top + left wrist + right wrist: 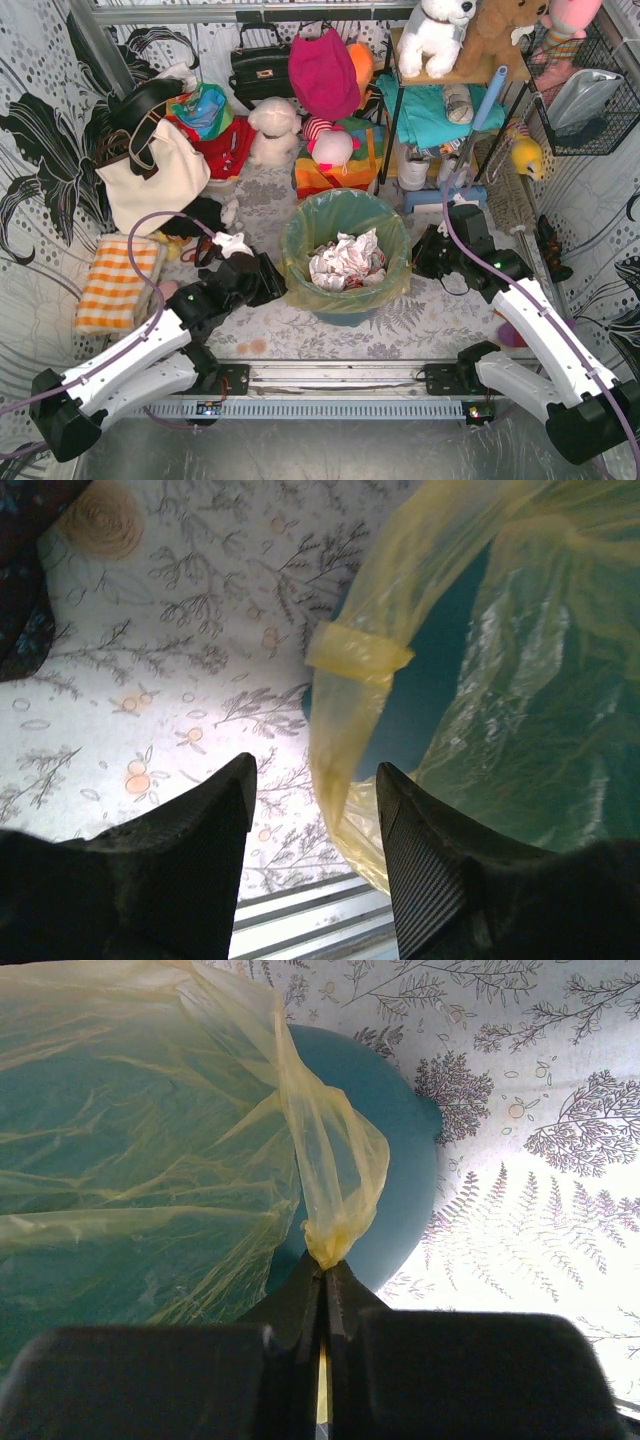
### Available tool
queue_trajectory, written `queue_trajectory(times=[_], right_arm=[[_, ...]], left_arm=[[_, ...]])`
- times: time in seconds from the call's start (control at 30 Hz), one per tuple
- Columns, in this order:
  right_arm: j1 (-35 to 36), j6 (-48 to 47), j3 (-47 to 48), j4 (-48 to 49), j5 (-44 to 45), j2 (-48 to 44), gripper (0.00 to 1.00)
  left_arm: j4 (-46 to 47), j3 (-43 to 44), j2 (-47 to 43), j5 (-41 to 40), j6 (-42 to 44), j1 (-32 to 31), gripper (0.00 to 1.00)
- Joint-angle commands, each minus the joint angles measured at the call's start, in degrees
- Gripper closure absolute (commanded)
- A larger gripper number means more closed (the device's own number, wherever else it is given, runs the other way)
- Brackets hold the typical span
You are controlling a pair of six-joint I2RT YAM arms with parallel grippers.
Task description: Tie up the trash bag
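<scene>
Task item: trash bag [300,232], thin yellow-green film lining the teal bucket [350,316] at mid-table, its rim folded out over the bucket's lip and its mouth open.
Contents: crumpled white paper [345,262] lying inside the bag.
Left side: left gripper [315,770] sits low at the bucket's 9 o'clock with its fingers apart. A loose fold of the bag's edge hangs just past the tips, in line with the gap. It is not clamped, and I cannot tell whether it touches.
Right side: right gripper [325,1265] is at the bucket's 3 o'clock with its jaws together, pinching a twisted tail of the bag's rim. The film runs up from the pinch to the bucket's lip.
Surface: table [450,320] under a fern-printed cloth.
Nearby: cream tote [150,175] at the bucket's 10 o'clock. An orange checked cloth [118,283] lies farther out at 9 o'clock.
</scene>
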Motion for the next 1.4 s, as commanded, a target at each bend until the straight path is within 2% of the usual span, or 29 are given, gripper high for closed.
queue_trajectory(times=[0.0,0.2,0.4,0.63,0.9,1.23,1.37], right_arm=[[0.28,0.84,-0.17,-0.96,-0.74,-0.94,1.00],[0.25,0.91,-0.19,-0.82,-0.92,-0.95,1.00],[0.29,0.80,0.13,-0.92,-1.09,-0.81,1.00],[0.29,0.23,1.00,-1.74,-1.30,-0.15,1.00],[0.29,0.54,0.95,-2.37,-0.84,-1.09,1.00],[0.27,0.54,0.88,-2.80,-0.40,-1.41,1.00],[0.29,0.43,0.82,-3.03,-0.23,-1.63,1.00]], left_arm=[[8.72,-0.59,-0.11,-2.83,2.58,0.31,0.42],[8.50,1.19,3.22,-3.66,5.03,1.84,0.46],[9.85,-0.64,3.50,-1.15,6.29,5.40,0.51],[15.45,-0.30,4.05,2.69,9.13,7.62,0.50],[17.20,1.41,7.66,4.64,11.66,8.10,0.49],[16.08,1.11,6.11,3.59,11.90,8.52,0.56],[15.56,1.19,5.30,3.26,12.06,8.50,0.65]])
